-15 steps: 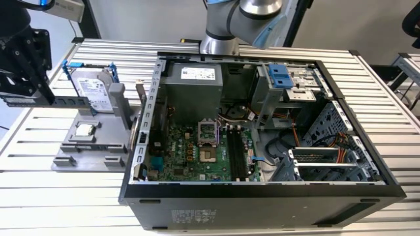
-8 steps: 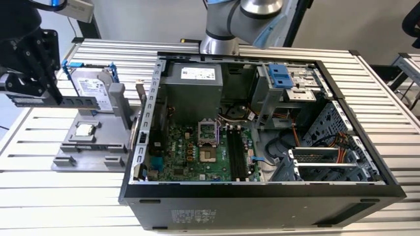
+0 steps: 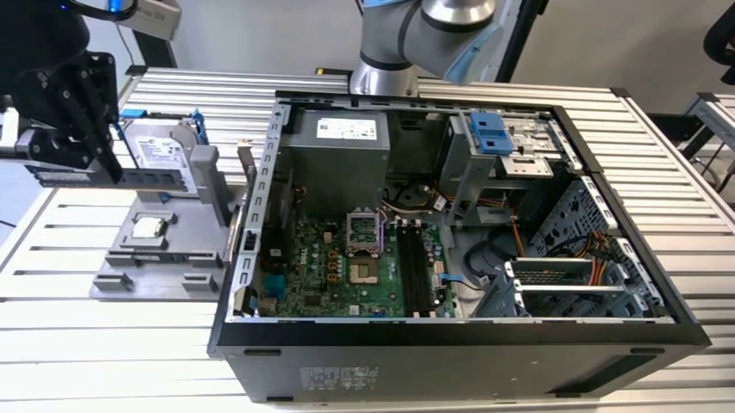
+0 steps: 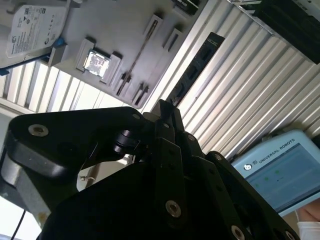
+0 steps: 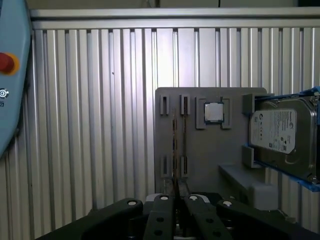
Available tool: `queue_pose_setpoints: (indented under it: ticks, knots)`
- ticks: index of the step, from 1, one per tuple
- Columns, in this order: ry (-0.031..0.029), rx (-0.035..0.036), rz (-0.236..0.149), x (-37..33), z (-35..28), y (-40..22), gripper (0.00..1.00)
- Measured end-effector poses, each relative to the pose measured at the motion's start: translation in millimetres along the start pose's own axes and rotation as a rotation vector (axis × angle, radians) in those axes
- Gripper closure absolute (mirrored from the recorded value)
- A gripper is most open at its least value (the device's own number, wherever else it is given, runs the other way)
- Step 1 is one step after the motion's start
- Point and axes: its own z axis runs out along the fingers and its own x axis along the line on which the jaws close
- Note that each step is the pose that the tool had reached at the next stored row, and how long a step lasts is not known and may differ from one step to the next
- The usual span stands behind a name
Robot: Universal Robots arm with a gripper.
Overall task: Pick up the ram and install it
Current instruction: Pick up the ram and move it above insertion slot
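surface: ribbed silver table (image 3: 103, 353) | wall: plain pale grey (image 3: 253, 34) | light: bright, glare along the slats

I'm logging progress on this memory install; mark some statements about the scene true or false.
1. The claw grips the long, thin dark blue-green ram stick. True.
2. The ram sits in the long black plastic memory slots. False: it hangs above the grey plastic holder, outside the black computer case.
3. A silver hard drive with blue rails stands on that holder. True.
4. That case is closed. False: its side is open, showing the green motherboard.
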Motion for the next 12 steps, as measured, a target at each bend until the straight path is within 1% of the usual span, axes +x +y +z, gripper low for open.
queue_pose_setpoints:
  ticks: [6, 12]
  knots:
    - [-0.0001, 0.0001, 0.000, -0.3, -0.1, -7.9, 1.00]
    - [-0.0001, 0.0001, 0.000, -0.5, -0.3, -14.1, 1.00]
